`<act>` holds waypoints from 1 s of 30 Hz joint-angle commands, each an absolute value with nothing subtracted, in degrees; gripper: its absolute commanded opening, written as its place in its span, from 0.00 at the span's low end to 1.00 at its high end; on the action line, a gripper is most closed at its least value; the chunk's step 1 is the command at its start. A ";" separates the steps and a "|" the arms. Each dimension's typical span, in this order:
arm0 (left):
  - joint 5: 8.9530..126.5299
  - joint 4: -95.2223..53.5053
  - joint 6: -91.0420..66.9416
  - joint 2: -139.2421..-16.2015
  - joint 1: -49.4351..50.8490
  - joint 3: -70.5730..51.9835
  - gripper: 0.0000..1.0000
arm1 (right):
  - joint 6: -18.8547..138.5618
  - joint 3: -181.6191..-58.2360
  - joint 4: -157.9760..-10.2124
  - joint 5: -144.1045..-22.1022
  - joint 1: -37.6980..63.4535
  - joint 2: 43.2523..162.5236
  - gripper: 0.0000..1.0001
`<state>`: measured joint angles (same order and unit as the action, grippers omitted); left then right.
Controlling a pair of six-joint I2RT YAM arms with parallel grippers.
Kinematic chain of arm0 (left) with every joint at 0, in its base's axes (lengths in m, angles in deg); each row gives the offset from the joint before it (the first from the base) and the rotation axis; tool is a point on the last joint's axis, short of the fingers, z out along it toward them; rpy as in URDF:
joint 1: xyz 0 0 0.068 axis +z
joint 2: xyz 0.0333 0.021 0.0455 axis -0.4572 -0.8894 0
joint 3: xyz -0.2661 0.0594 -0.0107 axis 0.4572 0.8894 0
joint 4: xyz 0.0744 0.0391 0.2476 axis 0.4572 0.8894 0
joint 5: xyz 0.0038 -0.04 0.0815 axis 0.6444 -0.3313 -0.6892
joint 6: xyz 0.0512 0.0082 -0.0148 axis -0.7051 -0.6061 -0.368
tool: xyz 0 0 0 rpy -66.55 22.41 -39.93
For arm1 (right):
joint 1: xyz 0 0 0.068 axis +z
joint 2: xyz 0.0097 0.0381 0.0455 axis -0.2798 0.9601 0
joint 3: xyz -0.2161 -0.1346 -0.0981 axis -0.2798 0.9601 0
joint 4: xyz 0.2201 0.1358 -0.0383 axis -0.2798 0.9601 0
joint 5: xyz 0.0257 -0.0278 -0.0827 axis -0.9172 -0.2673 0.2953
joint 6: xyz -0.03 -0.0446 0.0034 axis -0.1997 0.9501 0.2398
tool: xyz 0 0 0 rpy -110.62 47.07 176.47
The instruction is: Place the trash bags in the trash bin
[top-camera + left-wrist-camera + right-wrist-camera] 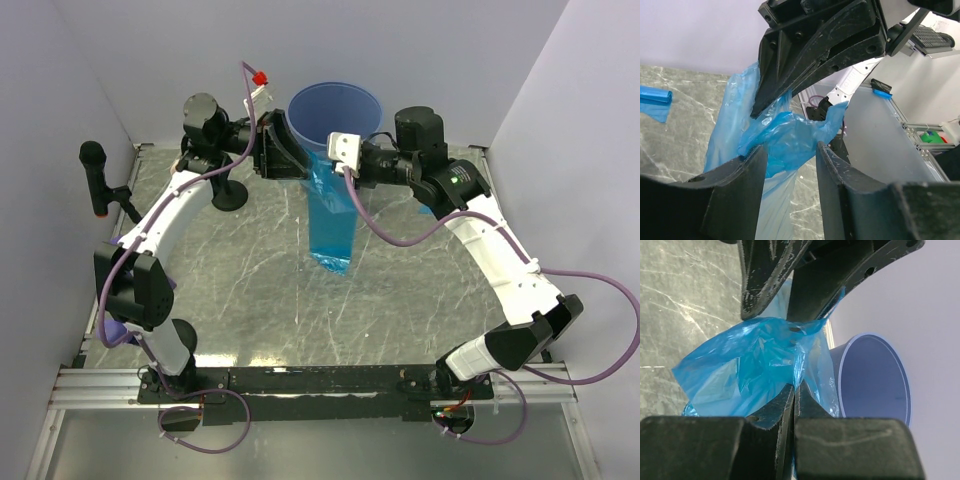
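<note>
Right gripper (320,165), watched from above, is shut on the upper end of the thin, translucent bright-blue film trash bag (330,225). The left gripper (298,160) is set nose to nose with it from the other side. Below the two sets of fingertips the bag is hung long axis downward, with its lower end trailed back toward the arm bases over the grey marbled table (220,290). The round, rigid medium-blue plastic trash bin (335,110) is found just beyond both grippers, on the far side.

Over to the left wrist: its fingers (735,190) are stood apart with bunched film between them, and one finger is touched by the film. No squeeze can be made out, so this gripper is read as open. Ahead and above, the same bunch is pinched by the right gripper. Well off to the left of the fingers, a small rolled blue film packet (654,96) is seen on the table.

Right wrist now: the fingers are pressed together with film nipped between them. The bin is placed near, to the right of them and beyond.

The coming move is judged to turn on that relation. The hold belongs to the right gripper, the bin lies past its fingertips, and the dangling length would have to be carried up and over the rim.
</note>
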<state>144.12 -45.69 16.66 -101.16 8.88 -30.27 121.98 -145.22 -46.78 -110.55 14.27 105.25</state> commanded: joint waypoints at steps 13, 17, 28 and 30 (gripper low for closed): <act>153.70 -47.23 18.47 -101.02 7.87 -31.25 0.29 | 120.63 -146.34 -50.50 -109.74 15.04 104.42 0.00; 155.36 -47.14 19.26 -101.46 7.43 -32.57 0.04 | 119.76 -145.81 -51.29 -108.60 15.04 104.43 0.00; 156.51 -49.96 22.60 -97.42 10.07 -31.61 0.01 | 115.62 -143.09 -52.26 -106.40 10.12 102.76 0.00; 156.60 -49.17 22.60 -96.89 10.24 -31.52 0.01 | 114.75 -142.56 -52.35 -106.22 8.98 102.23 0.00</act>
<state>144.21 -47.90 21.25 -101.14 9.47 -30.33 117.15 -143.71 -50.28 -107.43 10.91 105.07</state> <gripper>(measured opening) 0.012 0.007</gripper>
